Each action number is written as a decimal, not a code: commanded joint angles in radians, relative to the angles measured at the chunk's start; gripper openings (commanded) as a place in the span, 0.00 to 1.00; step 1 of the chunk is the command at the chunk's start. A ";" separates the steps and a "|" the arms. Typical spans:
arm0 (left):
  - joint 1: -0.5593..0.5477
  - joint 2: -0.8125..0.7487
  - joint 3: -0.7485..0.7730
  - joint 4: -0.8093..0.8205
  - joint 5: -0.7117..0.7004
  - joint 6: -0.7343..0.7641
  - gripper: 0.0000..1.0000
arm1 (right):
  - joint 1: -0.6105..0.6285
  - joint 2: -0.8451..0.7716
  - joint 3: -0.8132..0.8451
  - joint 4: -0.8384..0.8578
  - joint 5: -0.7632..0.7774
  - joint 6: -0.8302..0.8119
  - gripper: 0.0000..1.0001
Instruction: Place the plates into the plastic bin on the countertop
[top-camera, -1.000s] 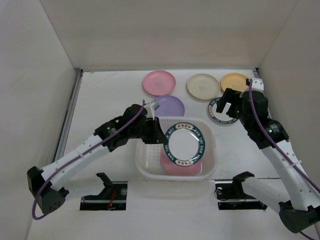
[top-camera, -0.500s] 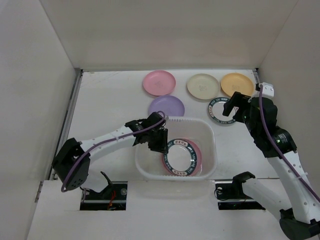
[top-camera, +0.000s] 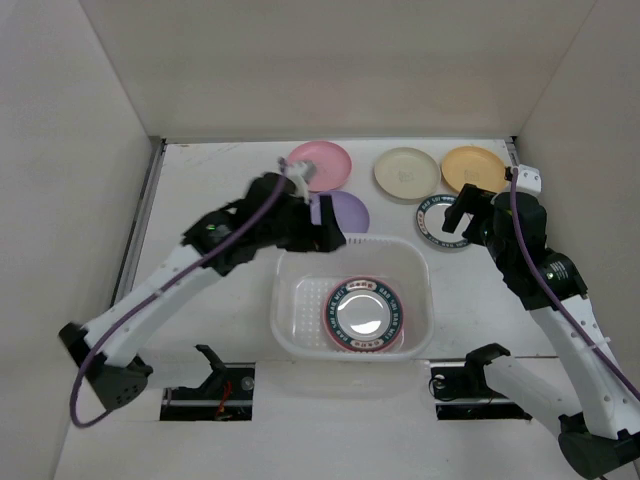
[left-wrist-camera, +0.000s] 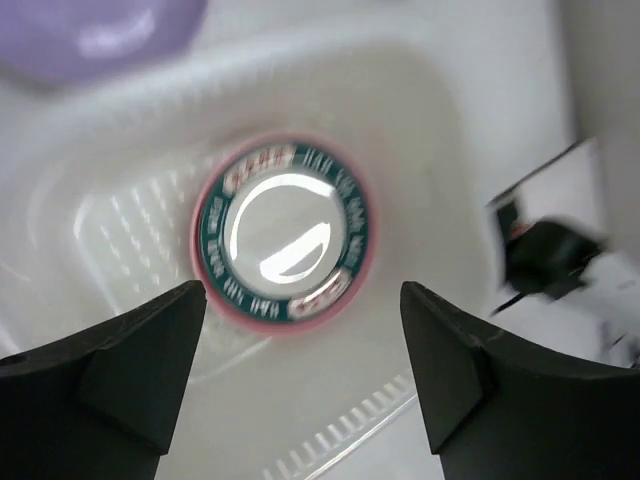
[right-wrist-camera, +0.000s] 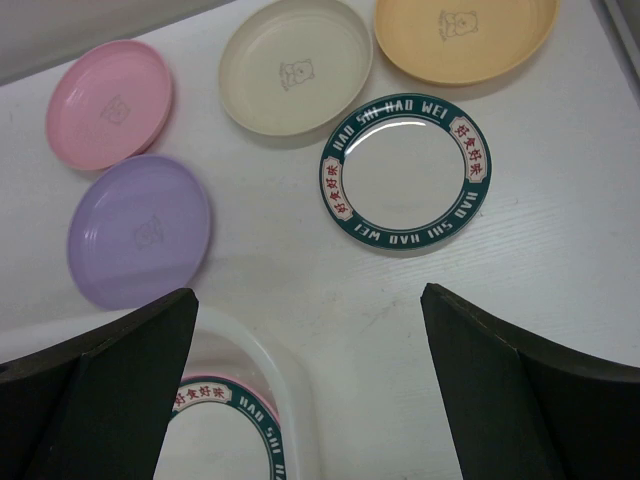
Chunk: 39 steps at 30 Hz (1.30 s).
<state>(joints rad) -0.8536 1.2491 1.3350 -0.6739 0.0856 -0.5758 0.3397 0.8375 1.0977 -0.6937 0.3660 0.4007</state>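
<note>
The plastic bin (top-camera: 283, 262) stands on the countertop (top-camera: 215, 170) with a teal-rimmed white plate (top-camera: 362, 312) lying flat on a pink plate (left-wrist-camera: 207, 290) inside it. My left gripper (top-camera: 325, 233) hovers over the bin's far left corner, open and empty; the stacked plates (left-wrist-camera: 282, 232) lie below its jaws. My right gripper (top-camera: 460, 214) hangs open above a second teal-rimmed plate (right-wrist-camera: 405, 170) on the countertop. Behind lie a pink plate (top-camera: 320, 165), a purple plate (top-camera: 343, 210), a cream plate (top-camera: 406, 172) and an orange-yellow plate (top-camera: 473, 167).
White walls close in the countertop at the back and both sides. The purple plate (right-wrist-camera: 140, 230) sits just beyond the bin's far rim (right-wrist-camera: 290, 400). A strip at the left of the bin's perforated floor (top-camera: 300, 310) is bare.
My left gripper has opened and let the teal-rimmed plate drop flat onto the pink plate in the bin, then lifted back toward the bin's far left corner. The right gripper barely shifted.
</note>
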 joint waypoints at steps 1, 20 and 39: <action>0.157 -0.146 0.151 -0.096 -0.046 0.016 0.79 | -0.003 0.011 0.005 0.046 0.011 0.012 1.00; 0.600 0.306 -0.178 0.480 0.200 0.048 0.69 | 0.031 0.012 -0.018 0.054 -0.045 0.044 1.00; 0.563 0.676 0.052 0.534 0.210 0.119 0.67 | 0.026 0.080 -0.002 0.062 -0.130 0.059 1.00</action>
<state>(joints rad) -0.2935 1.9232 1.3151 -0.1722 0.2817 -0.4889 0.3679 0.9066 1.0782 -0.6800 0.2752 0.4500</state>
